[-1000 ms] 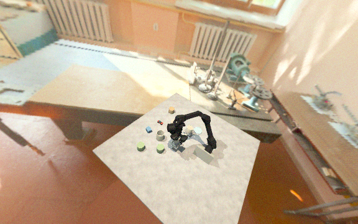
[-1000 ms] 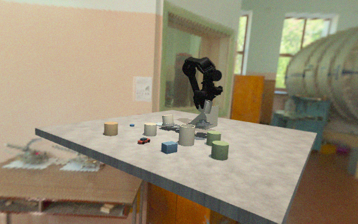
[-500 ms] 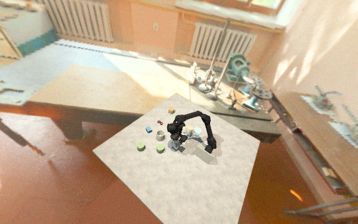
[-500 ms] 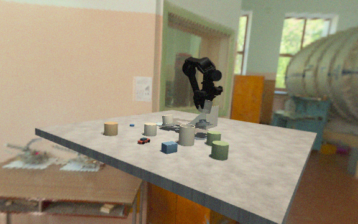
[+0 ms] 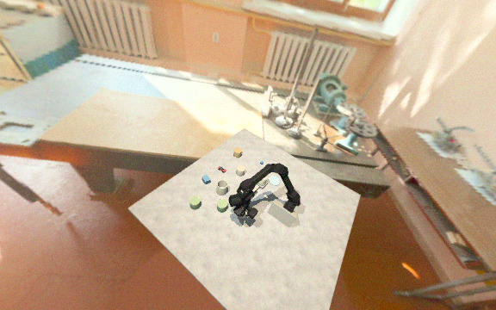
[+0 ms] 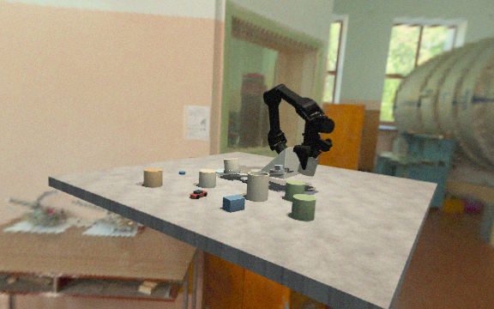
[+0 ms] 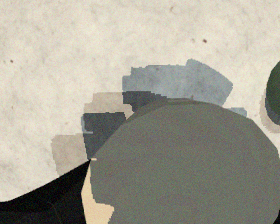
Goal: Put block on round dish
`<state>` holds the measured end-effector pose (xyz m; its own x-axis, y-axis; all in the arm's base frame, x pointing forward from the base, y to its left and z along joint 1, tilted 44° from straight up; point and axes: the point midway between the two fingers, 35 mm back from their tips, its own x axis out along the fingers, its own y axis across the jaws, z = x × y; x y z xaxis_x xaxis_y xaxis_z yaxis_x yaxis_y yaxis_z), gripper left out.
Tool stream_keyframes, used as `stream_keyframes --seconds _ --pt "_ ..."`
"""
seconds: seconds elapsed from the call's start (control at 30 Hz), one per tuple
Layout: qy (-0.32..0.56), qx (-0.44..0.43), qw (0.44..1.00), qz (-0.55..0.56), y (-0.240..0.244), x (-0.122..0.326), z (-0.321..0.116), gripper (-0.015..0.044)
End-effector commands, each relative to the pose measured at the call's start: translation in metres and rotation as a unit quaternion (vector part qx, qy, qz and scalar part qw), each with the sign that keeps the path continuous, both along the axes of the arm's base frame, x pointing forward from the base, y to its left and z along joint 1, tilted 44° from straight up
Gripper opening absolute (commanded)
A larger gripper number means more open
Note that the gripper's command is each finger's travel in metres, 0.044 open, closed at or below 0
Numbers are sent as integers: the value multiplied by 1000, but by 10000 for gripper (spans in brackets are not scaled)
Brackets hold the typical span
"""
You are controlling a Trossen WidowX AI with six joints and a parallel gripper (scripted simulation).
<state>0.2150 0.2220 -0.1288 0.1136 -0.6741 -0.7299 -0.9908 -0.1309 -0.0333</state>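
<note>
Looking largest to smallest: I see the grey table (image 5: 274,267), then my black arm (image 5: 274,172) bent toward its far right corner. My gripper (image 6: 310,165) is clenched on a grey cup (image 7: 184,183), held off the table with its round base filling the wrist view. I judge the cup light, rigid and smooth, so gripping across its wall suits it. I can see the block and the dish.

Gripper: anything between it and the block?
Yes: the gripper is shut on the grey cup, so its jaws are occupied. The cup fills most of the wrist view, and the block can be picked out in the other views.
</note>
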Motion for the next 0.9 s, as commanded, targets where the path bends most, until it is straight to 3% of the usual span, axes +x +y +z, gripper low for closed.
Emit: stream_keyframes --seconds 0.0,0.87 --pt "-2 2 1000 -4 -5 -16 -23 0" --pt "-2 1 1000 -4 -39 -10 -59 0"
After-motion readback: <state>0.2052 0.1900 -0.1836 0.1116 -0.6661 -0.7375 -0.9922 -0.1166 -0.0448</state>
